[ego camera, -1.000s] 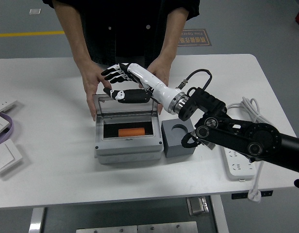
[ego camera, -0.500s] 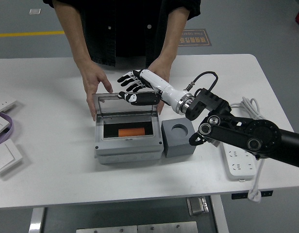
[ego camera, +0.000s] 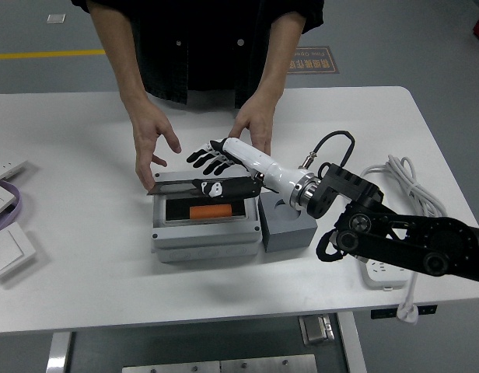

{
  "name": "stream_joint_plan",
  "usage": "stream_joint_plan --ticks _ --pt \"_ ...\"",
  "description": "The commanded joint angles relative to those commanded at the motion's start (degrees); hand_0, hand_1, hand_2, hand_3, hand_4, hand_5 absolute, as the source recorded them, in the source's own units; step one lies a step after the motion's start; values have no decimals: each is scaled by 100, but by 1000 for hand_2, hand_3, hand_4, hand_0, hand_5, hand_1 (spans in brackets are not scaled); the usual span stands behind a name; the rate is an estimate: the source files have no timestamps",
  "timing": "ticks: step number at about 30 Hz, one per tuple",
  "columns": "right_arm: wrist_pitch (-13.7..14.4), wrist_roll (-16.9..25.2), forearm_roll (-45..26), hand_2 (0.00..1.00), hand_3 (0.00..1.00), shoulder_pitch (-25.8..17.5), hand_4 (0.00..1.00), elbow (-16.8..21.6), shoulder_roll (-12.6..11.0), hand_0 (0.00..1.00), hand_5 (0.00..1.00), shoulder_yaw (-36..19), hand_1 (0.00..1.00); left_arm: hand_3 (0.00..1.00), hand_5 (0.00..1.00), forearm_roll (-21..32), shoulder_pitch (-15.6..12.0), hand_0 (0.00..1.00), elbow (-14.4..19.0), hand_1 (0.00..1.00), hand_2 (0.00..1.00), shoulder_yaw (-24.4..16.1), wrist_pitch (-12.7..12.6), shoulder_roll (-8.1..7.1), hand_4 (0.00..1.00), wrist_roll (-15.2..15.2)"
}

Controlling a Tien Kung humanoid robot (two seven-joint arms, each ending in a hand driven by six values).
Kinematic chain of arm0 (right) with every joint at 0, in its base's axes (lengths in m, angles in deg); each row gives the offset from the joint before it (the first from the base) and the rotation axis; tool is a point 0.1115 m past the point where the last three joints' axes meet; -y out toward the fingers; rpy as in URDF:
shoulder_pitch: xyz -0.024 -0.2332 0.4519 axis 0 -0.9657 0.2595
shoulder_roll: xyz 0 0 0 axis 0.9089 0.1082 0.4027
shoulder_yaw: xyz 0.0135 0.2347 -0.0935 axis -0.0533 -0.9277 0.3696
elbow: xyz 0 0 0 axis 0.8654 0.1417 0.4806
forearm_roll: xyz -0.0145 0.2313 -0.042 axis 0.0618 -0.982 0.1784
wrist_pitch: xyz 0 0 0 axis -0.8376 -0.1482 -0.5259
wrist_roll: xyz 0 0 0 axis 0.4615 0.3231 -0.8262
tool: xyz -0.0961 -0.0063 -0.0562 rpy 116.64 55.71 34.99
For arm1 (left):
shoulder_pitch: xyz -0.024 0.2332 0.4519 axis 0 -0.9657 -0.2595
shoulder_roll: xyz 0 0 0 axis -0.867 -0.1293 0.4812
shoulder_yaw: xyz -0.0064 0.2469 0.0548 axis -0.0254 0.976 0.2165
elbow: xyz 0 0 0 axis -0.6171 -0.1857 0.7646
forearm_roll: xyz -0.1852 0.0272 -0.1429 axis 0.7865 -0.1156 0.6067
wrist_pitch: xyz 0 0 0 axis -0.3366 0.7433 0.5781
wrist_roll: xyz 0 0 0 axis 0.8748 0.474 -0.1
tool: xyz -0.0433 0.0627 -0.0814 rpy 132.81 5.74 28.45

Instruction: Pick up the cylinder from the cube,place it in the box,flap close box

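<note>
An orange cylinder (ego camera: 211,211) lies inside the grey box (ego camera: 204,237) at the table's middle. The box's clear lid (ego camera: 194,186) is tilted well down over the opening. My right hand (ego camera: 211,169), white with black fingers, rests on top of the lid, fingers spread and thumb along its front edge, holding nothing. To the right of the box stands the dark grey cube (ego camera: 286,224), its round socket partly hidden by my forearm. A person's two hands (ego camera: 154,140) hover just behind the box at either side. My left arm is out of view.
A white power strip (ego camera: 383,268) and its coiled cable (ego camera: 403,183) lie at the right. White switch plates (ego camera: 8,250) sit at the left edge. The person's other hand (ego camera: 255,124) is beside my wrist.
My right hand has moved forward and down, pushing the lid from upright to about half closed. The person's hands have stayed close to the lid.
</note>
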Motion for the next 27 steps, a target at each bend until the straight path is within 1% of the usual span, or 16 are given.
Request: stream_joint_plan --ticks 5,6,7,9,11,12,14,17,18,22,23,24,27 --pt "-138 -38 -309 694 700 -96 626 25 25 609 278 -10 635 654 296 -2 -4 623 -6 594 607 -11 0 -5 745 -3" --pt "-151 -33 -351 701 726 -111 626 20 24 568 282 -22 632 654 297 -1 -4 624 -7 594 607 -12 0 -6 744 -3" --pt "-154 -22 -386 701 726 -137 626 9 12 568 282 -62 632 654 297 4 -6 624 -7 594 607 -10 1 -4 744 -3" --pt "-123 5 -396 701 726 -223 626 0 -40 568 282 -220 632 654 297 12 -10 624 -9 594 607 -5 5 -1 744 -2" --pt "-22 58 -331 701 726 -385 626 27 -137 568 282 -452 632 654 297 27 -17 624 -10 594 607 2 7 1 744 0" --pt "46 96 -278 709 765 -496 624 53 -196 578 290 -583 635 653 296 34 -20 623 -9 594 607 12 8 0 744 1" --pt "196 202 -176 709 765 -759 624 142 -320 578 290 -922 635 653 296 55 -22 623 -6 594 607 53 11 -11 744 6" --pt "320 416 -331 709 765 -1197 624 273 -409 578 290 -1475 635 653 296 66 -26 623 1 594 607 95 15 -39 744 8" --pt "330 483 -380 704 730 -1345 621 324 -405 588 290 -1664 636 654 295 72 -34 623 2 594 606 108 14 -46 743 7" --pt "358 716 -396 704 730 -2018 621 484 -295 588 290 -2555 636 654 295 114 -92 623 0 594 606 151 14 -51 743 7" --pt "372 786 -376 704 730 -2194 621 486 -246 588 290 -2778 636 654 295 133 -111 623 -3 594 606 170 16 -46 743 7" --pt "390 839 -353 691 697 -2363 616 463 -206 593 294 -3019 634 654 295 151 -120 623 -6 595 606 189 21 -44 743 7" --pt "444 918 -273 691 697 -2770 616 344 -147 593 294 -3652 634 654 295 192 -112 623 -22 595 606 227 49 -53 743 -4"
